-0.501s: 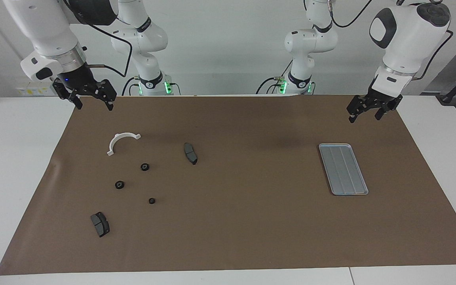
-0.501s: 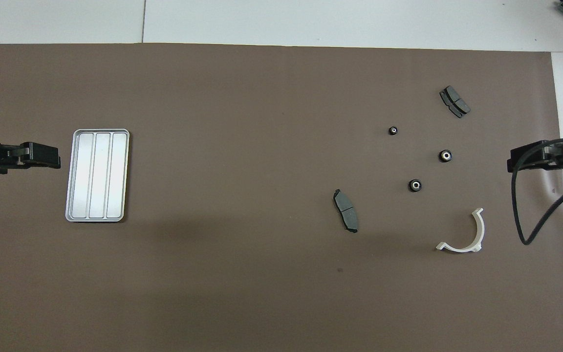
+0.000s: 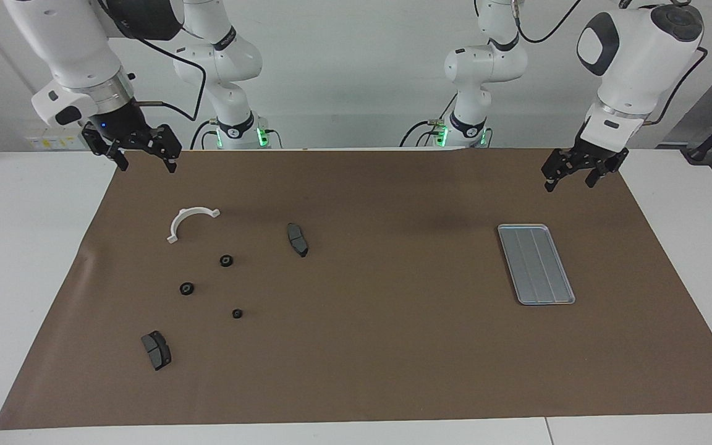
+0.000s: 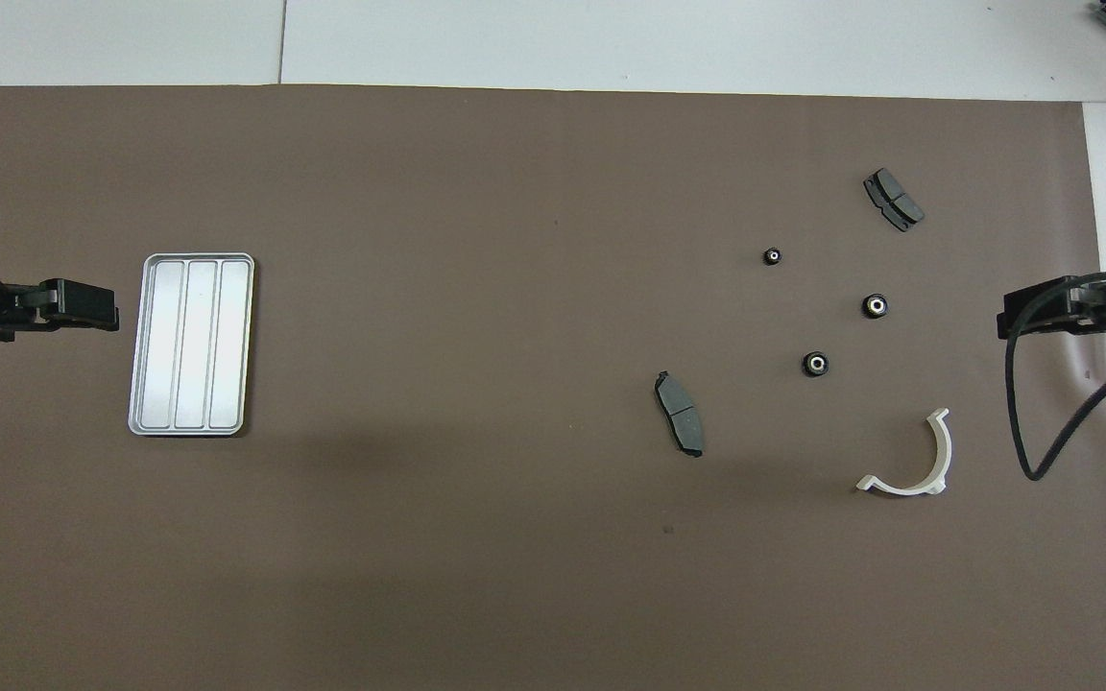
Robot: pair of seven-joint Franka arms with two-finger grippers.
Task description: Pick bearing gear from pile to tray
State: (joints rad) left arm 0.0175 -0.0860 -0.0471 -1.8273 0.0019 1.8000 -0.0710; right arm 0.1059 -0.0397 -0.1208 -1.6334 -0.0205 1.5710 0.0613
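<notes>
both grippers, right [image 3: 144, 157] and left [image 3: 572, 175], hang empty, fingers apart; risk: the small round gears [image 3: 226, 261] may slip, or a pad [image 3: 297, 239] gets grabbed instead for the tray [image 3: 536, 264].

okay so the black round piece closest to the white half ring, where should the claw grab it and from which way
Take the black round piece across its outer rim, coming straight down from above. It lies flat on the brown mat, hole up, with clear space around it. The open right claw, up at that end, looks the likelier one.
</notes>
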